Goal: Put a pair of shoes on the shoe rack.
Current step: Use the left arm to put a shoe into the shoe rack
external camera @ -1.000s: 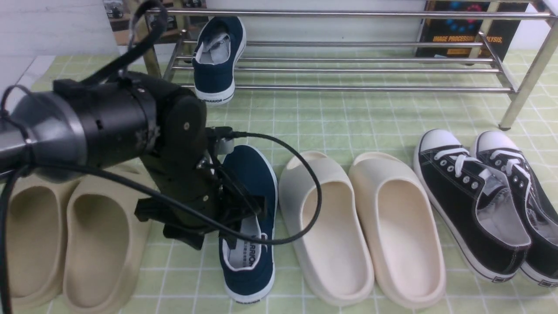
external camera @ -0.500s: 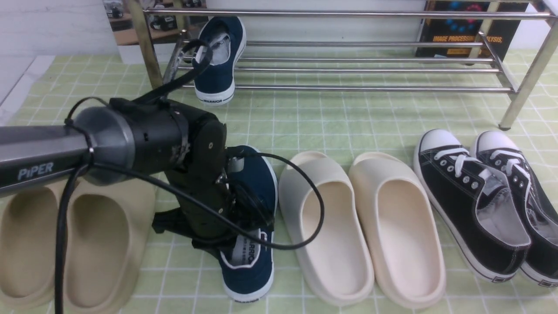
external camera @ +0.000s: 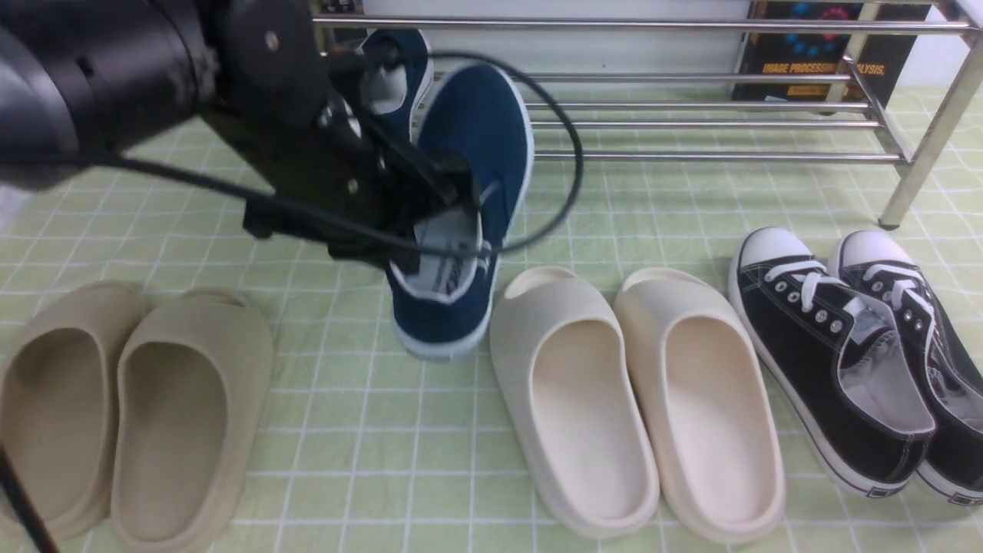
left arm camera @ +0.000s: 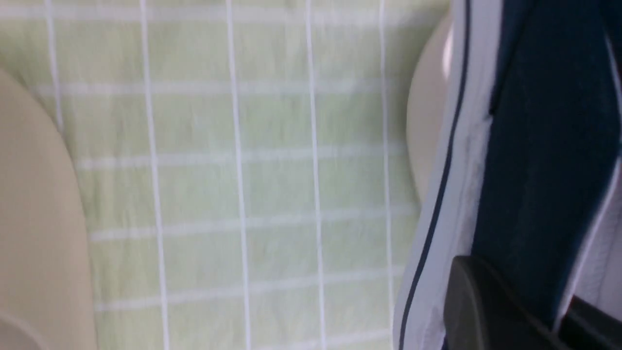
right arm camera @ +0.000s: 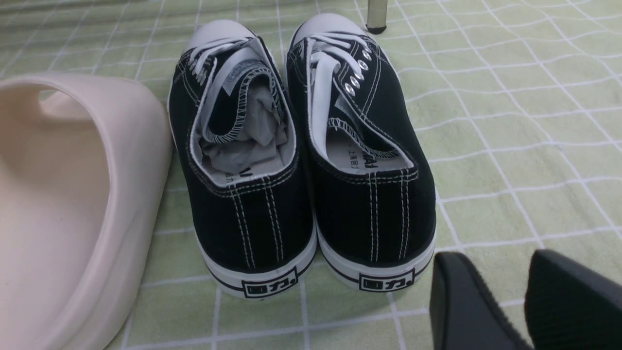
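- Front view: roughly halfway through the task, judging by one navy shoe [external camera: 413, 54] already up on the left end of the shoe rack [external camera: 691, 156], partly hidden behind the arm.
- Left to do: carrying the second navy shoe [external camera: 480, 130] forward and setting it on the tubes beside its partner.
- Second navy shoe held clear of the green checked worktop [external camera: 430, 430], toe tipped up toward the rack, heel hanging low, just in front of the rack's left end.
- Left end effector [external camera: 453, 207] clamped on the side wall of that shoe near its opening.
- Left arm raised high, reaching in from the left, wrist angled down and forward.
- Left wrist view: one dark finger [left arm camera: 486, 306] pressed flat against the white sole edge and navy canvas.
- Right wrist view: right end effector [right arm camera: 520, 287] low over the worktop just behind the black sneakers [right arm camera: 301, 160], fingers apart, gripping nothing.
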Controlling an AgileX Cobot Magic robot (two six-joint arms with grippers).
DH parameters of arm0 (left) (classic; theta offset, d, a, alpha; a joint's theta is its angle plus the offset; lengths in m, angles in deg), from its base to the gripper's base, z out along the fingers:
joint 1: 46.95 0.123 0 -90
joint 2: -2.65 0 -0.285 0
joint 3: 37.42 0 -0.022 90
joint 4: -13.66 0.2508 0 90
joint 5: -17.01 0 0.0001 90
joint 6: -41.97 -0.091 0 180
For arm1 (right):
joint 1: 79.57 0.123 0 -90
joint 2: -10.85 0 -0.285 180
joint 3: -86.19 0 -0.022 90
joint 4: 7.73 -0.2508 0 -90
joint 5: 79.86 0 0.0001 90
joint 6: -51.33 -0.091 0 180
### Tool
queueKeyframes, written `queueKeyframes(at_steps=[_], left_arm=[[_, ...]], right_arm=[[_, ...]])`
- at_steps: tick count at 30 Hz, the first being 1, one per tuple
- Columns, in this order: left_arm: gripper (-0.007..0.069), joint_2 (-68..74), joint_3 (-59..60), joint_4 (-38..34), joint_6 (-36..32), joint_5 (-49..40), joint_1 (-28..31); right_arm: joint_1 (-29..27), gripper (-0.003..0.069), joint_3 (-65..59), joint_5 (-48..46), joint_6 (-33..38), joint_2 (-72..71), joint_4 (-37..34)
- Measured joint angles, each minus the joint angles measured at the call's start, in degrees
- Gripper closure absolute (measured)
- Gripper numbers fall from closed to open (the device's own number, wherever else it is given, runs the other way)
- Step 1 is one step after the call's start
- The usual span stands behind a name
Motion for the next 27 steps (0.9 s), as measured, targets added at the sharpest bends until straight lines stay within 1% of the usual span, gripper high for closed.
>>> queueKeyframes(at_steps=[1, 4, 6, 7, 11, 14, 15, 16, 21, 27], left_arm=[[0.0636, 0.2, -0.3, -0.1, -0.1, -0.1, 0.0], [0.0636, 3.7, -4.4, -2.4, -1.2, -0.2, 2.4], [0.0636, 8.6, -8.1, -4.8, -3.2, -0.3, 3.7], [0.0636, 8.6, -8.1, -4.8, -3.2, -0.3, 3.7], [0.0636, 15.8, -13.8, -6.5, -4.6, -0.1, 3.8], [0.0636, 18.5, -16.7, -6.7, -4.8, 0.4, 3.8], [0.0636, 20.9, -20.0, -6.7, -5.0, 0.8, 3.8], [0.0636, 21.1, -20.0, -6.7, -5.0, 0.8, 3.8], [0.0636, 28.2, -30.4, -6.6, -5.0, 0.6, 3.8], [0.0636, 32.7, -38.2, -5.8, -5.0, -0.3, 3.8]], right_arm=[[0.0, 0.0419, 0.0, 0.0, 0.0, 0.0, 0.0], [0.0, 0.0419, 0.0, 0.0, 0.0, 0.0, 0.0], [0.0, 0.0419, 0.0, 0.0, 0.0, 0.0, 0.0], [0.0, 0.0419, 0.0, 0.0, 0.0, 0.0, 0.0], [0.0, 0.0419, 0.0, 0.0, 0.0, 0.0, 0.0], [0.0, 0.0419, 0.0, 0.0, 0.0, 0.0, 0.0], [0.0, 0.0419, 0.0, 0.0, 0.0, 0.0, 0.0], [0.0, 0.0419, 0.0, 0.0, 0.0, 0.0, 0.0], [0.0, 0.0419, 0.0, 0.0, 0.0, 0.0, 0.0], [0.0, 0.0419, 0.0, 0.0, 0.0, 0.0, 0.0]])
